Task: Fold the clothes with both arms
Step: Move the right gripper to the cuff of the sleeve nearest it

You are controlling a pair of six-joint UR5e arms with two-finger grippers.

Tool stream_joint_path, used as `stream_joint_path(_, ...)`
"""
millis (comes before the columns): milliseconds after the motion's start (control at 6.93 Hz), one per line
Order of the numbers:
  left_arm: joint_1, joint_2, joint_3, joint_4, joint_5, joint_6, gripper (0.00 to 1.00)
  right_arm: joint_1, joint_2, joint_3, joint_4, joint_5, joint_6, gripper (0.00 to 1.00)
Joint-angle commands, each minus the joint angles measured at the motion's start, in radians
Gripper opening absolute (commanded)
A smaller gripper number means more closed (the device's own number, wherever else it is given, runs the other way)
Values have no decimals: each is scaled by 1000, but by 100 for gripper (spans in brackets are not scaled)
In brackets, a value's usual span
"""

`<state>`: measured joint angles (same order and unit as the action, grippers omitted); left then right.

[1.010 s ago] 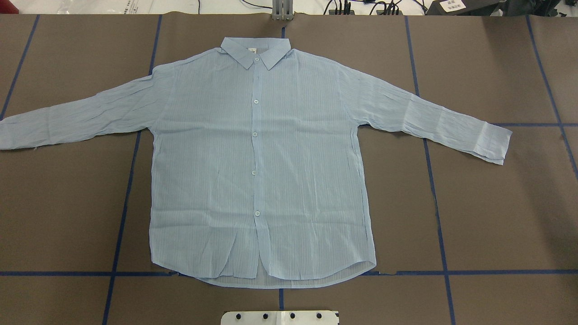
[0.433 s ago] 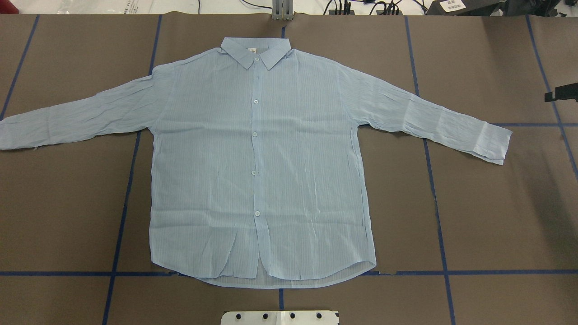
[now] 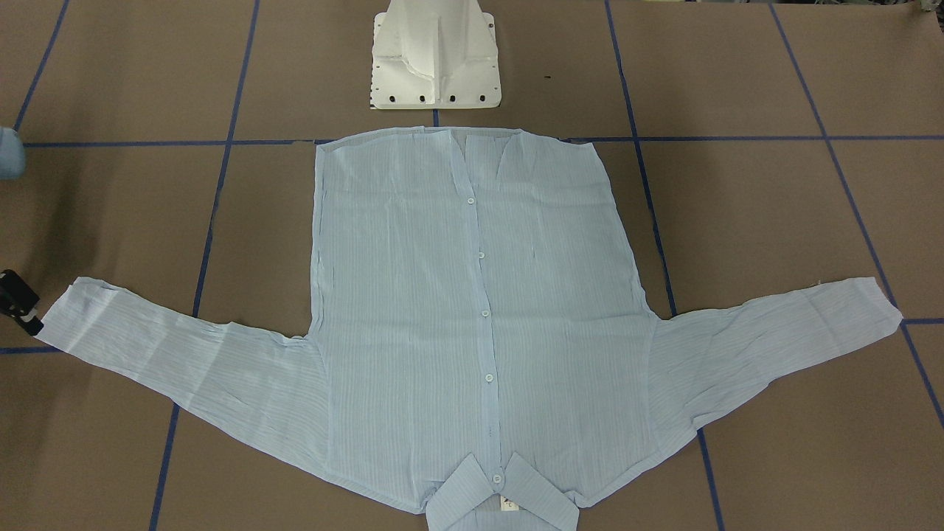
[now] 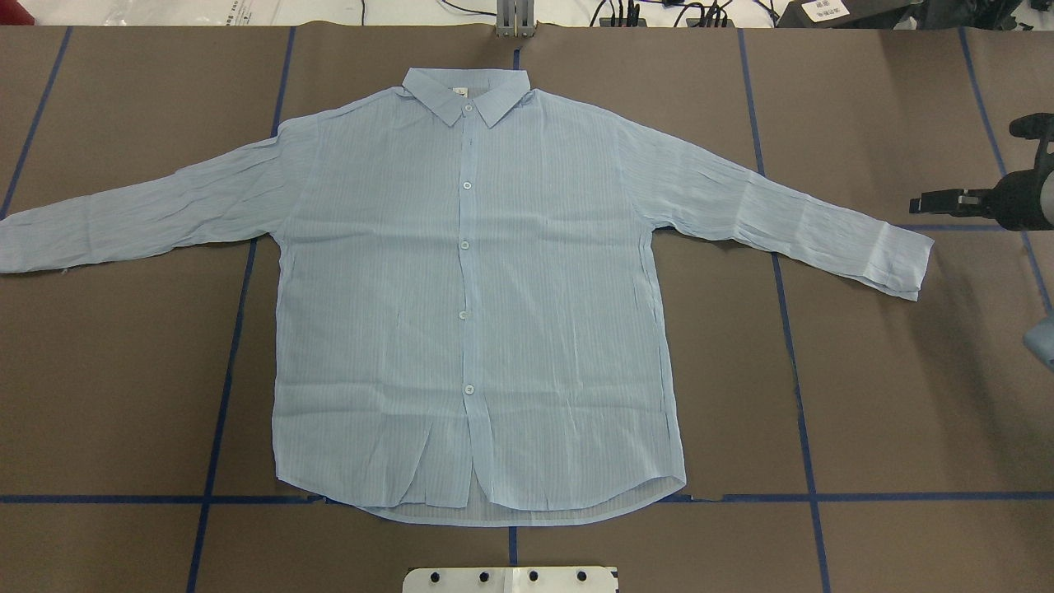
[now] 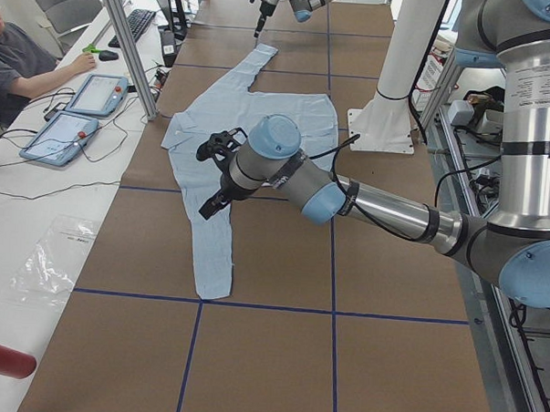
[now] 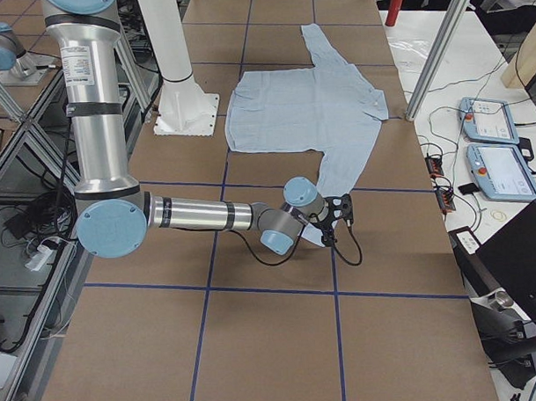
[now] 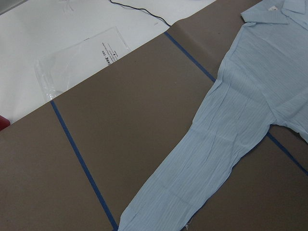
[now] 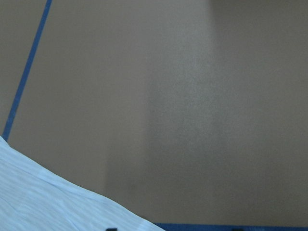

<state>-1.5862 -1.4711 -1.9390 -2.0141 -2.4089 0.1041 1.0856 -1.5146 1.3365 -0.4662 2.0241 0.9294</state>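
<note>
Right gripper [image 4: 918, 201] sits just beside one cuff [image 4: 902, 263] of the shirt [image 4: 469, 288], left gripper [image 5: 208, 177] hangs above the other sleeve [image 5: 214, 254]; I can't tell either one's opening from here.

Brown table [image 4: 906, 387], blue tape grid [image 4: 906, 497]

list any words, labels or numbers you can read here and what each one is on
Nothing reads clearly enough to quote.
Clear plastic bag: black print, too blurred to read.
Neck label of the shirt: too small to read.
Sticker on the left arm: fine print, too small to read.
White label on a black object beyond the table: too small to read.
</note>
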Motion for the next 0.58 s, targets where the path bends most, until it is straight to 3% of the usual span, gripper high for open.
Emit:
stream_joint_path(0, 0, 0, 0, 0, -1, 0, 100, -38, 2, -54, 40, -25, 6, 77)
stream_joint_path(433, 0, 0, 3, 0, -1, 2, 100, -59, -1, -69, 40, -47, 3, 74)
